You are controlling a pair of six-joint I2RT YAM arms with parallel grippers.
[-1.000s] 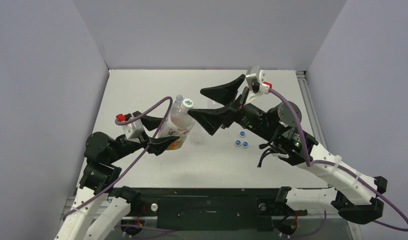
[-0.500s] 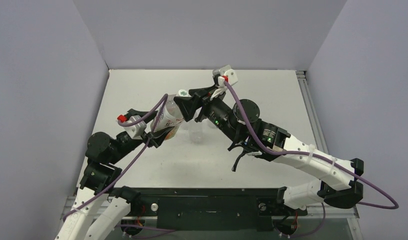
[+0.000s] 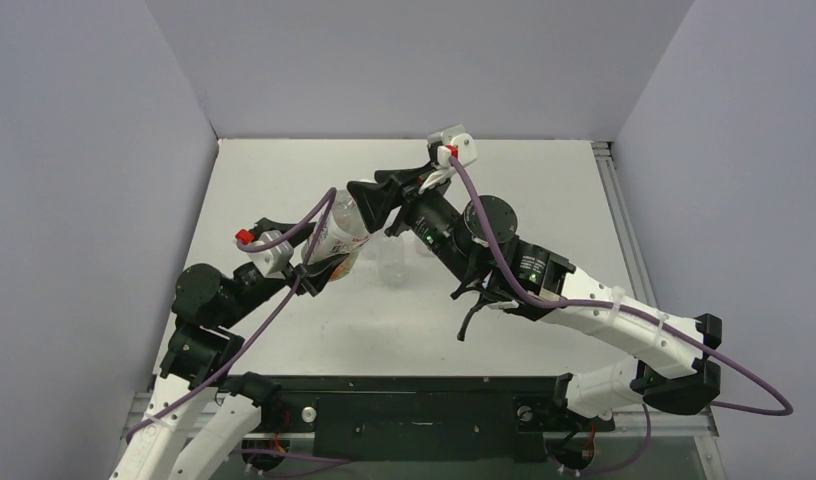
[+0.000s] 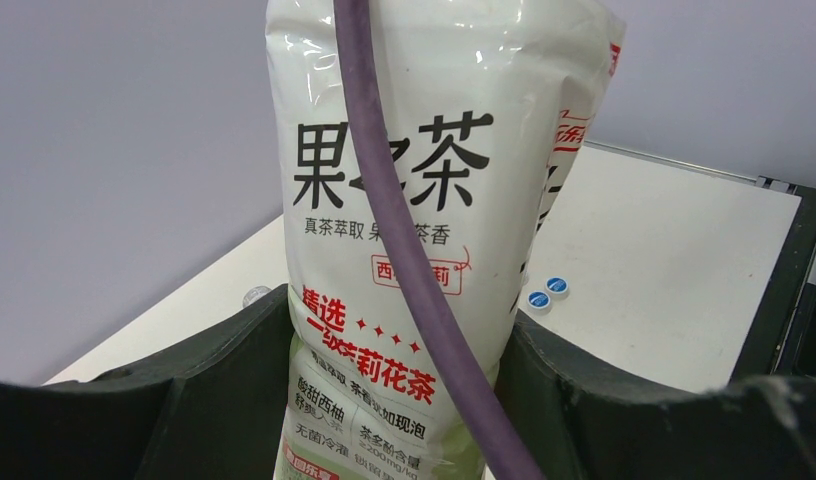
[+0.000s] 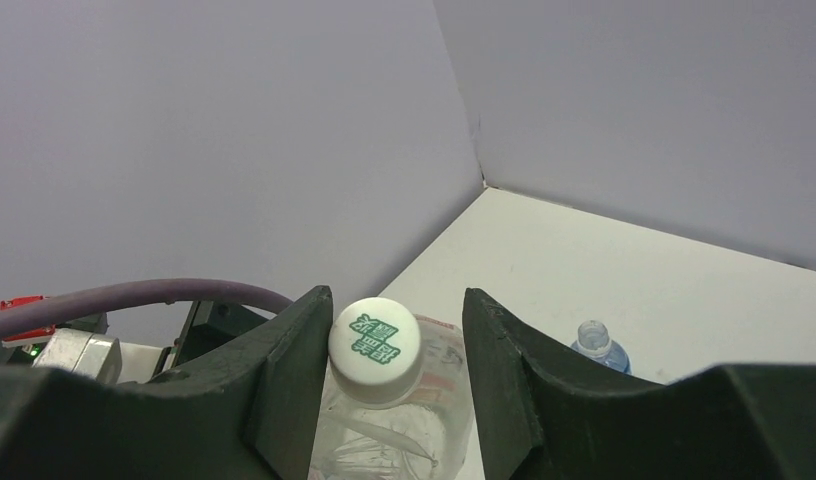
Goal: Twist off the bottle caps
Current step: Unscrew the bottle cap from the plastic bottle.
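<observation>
The left gripper (image 4: 394, 400) clamps the wide labelled bottle (image 4: 454, 90) in the centre of the left wrist view. The right gripper (image 5: 396, 320) stands narrowly apart around the white cap (image 5: 374, 340), lower centre, with a gap on the cap's right. 3 blue caps (image 4: 556, 285) lie on the table (image 4: 664, 260), right of centre.

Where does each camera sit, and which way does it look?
Top external: above and behind, facing down at the white table; both arms show.
Left wrist: on left arm, facing the wide white-labelled clear plastic bottle between its fingers.
Right wrist: on right arm, facing that bottle's round white plastic cap between its fingers.
All share the bottle.
</observation>
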